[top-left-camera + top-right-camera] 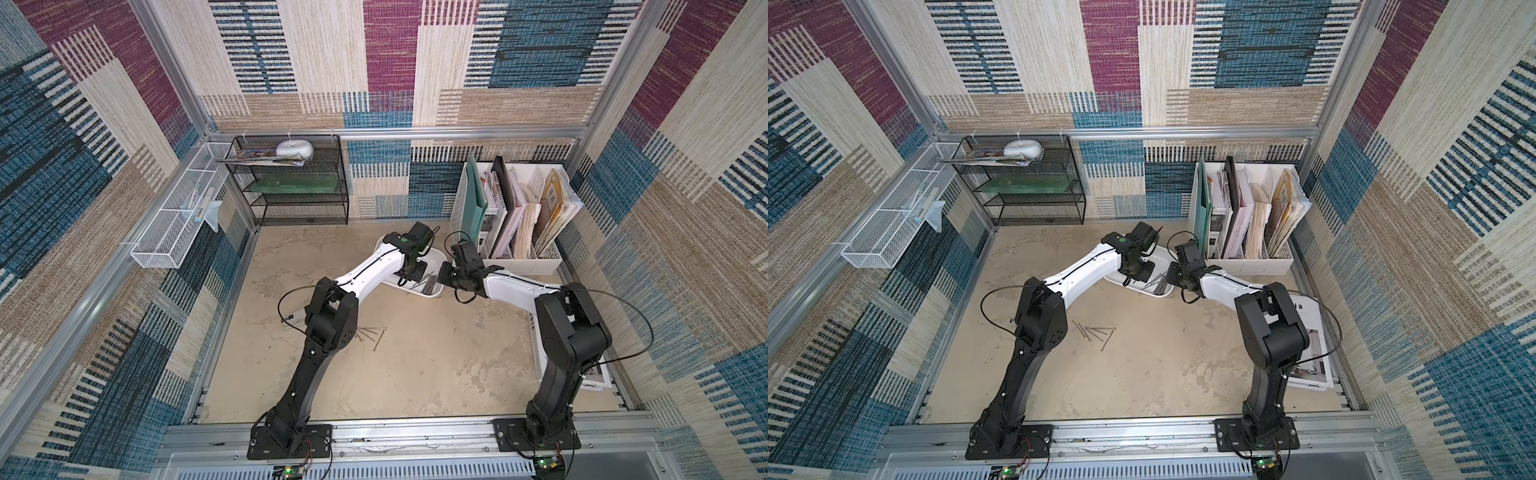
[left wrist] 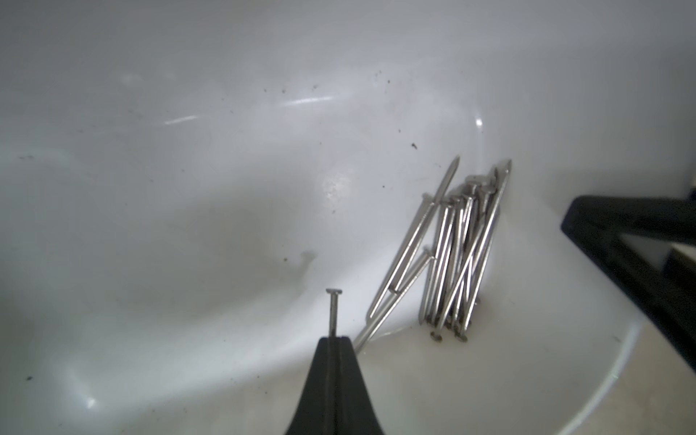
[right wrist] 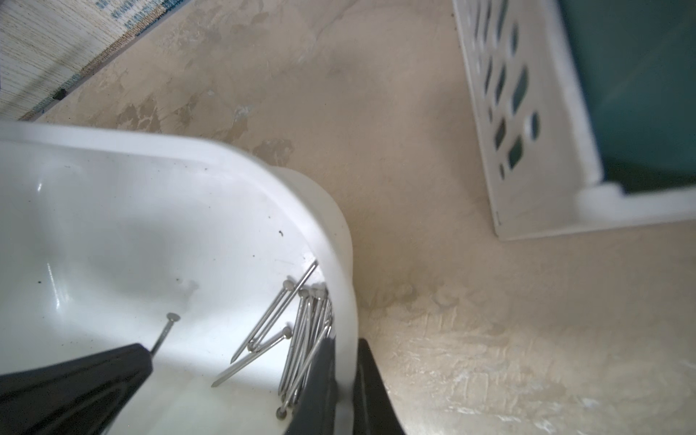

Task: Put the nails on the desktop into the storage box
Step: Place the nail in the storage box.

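The left gripper point(image 2: 333, 341) pinches one nail point(image 2: 333, 307) inside the white storage box point(image 2: 150, 188), beside a pile of nails point(image 2: 452, 256) in its corner. The right gripper point(image 3: 345, 354) clamps the box's wall; loose nails point(image 1: 1096, 332) lie on the desktop point(image 1: 1163, 374).

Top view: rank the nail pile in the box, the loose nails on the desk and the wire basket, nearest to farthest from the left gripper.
1. Nail pile, in the box, right beside the left gripper.
2. Loose nails, on the open desk, back toward the arm bases.
3. Wire basket, up on the left wall.
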